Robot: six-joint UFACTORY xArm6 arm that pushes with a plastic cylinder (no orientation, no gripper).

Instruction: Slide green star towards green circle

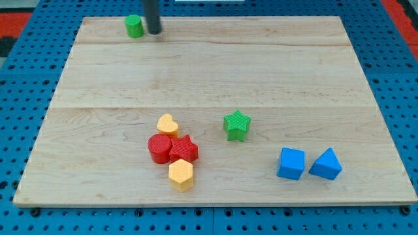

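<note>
My tip (154,31) is resting on the wooden board (215,72) near the view's top edge; being a bare rod with no jaws, it is gripping nothing and touching no block. The green circle (134,26) is sitting just beside the tip at its nine o'clock, with a narrow gap showing between them.

The green star (236,125) is lying well apart from the tip, at about its five o'clock, out in the open in the board's lower half and touching nothing.

A cluster of four blocks is sitting at the star's eight o'clock. The yellow heart (168,125) is forming the cluster's top, the red circle (159,148) is lying at the heart's six o'clock, the red star (184,149) is pressing against the red circle's three o'clock side, and the yellow hexagon (181,174) is sitting at the red star's six o'clock.

At the green star's four o'clock, the blue cube (290,163) is standing with the blue triangle (325,164) just beside it at three o'clock.
</note>
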